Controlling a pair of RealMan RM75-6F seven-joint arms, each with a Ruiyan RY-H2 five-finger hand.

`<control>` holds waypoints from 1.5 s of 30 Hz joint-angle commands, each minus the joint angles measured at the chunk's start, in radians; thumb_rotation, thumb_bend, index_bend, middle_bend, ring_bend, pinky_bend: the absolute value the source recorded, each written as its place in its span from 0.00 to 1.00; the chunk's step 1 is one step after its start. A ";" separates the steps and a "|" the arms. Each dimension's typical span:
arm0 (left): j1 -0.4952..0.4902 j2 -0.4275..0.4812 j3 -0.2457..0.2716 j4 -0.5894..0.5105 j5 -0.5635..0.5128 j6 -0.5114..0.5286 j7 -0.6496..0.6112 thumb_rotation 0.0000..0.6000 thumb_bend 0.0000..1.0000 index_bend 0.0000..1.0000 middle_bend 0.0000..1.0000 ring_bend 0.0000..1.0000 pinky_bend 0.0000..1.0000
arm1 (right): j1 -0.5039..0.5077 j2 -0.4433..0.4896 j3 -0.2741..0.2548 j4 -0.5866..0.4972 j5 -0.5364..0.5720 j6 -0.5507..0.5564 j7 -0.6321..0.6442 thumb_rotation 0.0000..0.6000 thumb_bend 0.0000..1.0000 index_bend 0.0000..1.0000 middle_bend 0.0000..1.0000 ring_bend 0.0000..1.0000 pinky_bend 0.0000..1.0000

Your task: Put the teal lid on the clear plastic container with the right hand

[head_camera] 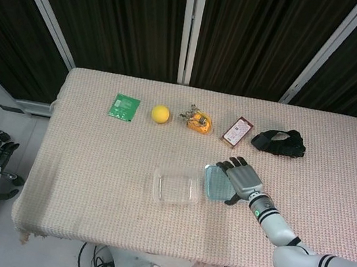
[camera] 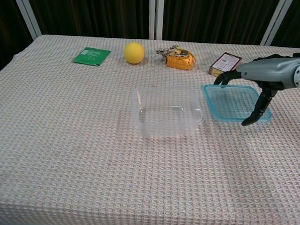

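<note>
Right hand [camera: 258, 90] arches over the teal lid [camera: 235, 103] just right of the clear container [camera: 166, 110] on the worktop, thumb and fingers pinching opposite edges, and that thin, light, slippery plastic looks best gripped by its rims.

woven-cloth table [camera: 63, 153], clear container [camera: 166, 111], ball [camera: 134, 52], green packet [camera: 91, 55]
</note>
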 commanded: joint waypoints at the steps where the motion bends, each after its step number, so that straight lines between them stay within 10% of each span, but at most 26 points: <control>1: 0.000 0.002 0.000 -0.003 0.003 0.003 0.001 1.00 0.00 0.08 0.06 0.00 0.03 | -0.023 0.076 0.011 -0.089 -0.040 0.062 -0.003 1.00 0.08 0.31 0.19 0.00 0.00; 9: 0.003 0.004 0.003 -0.007 0.016 0.014 0.002 1.00 0.00 0.08 0.06 0.00 0.03 | 0.013 0.186 0.059 -0.308 -0.057 0.094 -0.069 1.00 0.08 0.31 0.22 0.00 0.00; 17: 0.016 0.002 0.009 0.013 0.026 0.032 -0.026 1.00 0.00 0.08 0.06 0.00 0.03 | 0.187 0.119 0.076 -0.401 0.250 0.074 -0.224 1.00 0.09 0.31 0.22 0.00 0.00; 31: 0.015 -0.022 0.011 0.090 0.036 0.026 -0.111 1.00 0.00 0.08 0.06 0.00 0.03 | 0.408 -0.113 0.105 -0.351 0.641 0.259 -0.414 1.00 0.09 0.31 0.21 0.00 0.00; 45: 0.008 -0.035 0.007 0.133 0.045 0.021 -0.157 1.00 0.00 0.08 0.06 0.00 0.03 | 0.440 -0.199 0.125 -0.274 0.732 0.293 -0.440 1.00 0.09 0.31 0.21 0.00 0.00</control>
